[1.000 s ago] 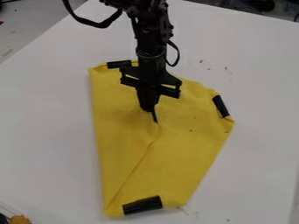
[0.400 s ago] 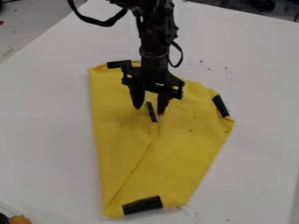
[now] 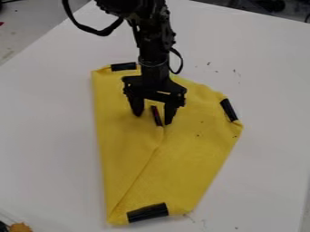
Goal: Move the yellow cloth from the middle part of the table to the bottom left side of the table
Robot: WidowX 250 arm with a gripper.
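The arm is showing black, small knobby bumps roughening its edge. A thick black cable is looping in the frame's upper left; a thinner one is curving near the upper middle. A faint pale ring is circling the arm above the black, broad-shouldered gripper.

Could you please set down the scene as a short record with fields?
cloth: yellow fabric cloth, folded, lying across the middle of the table
markings: black strips at its top left, right and bottom edges, another near its centre
gripper: black two-finger gripper, open, over the cloth's upper part
surface: white flat table
task status: cloth not yet at bottom left
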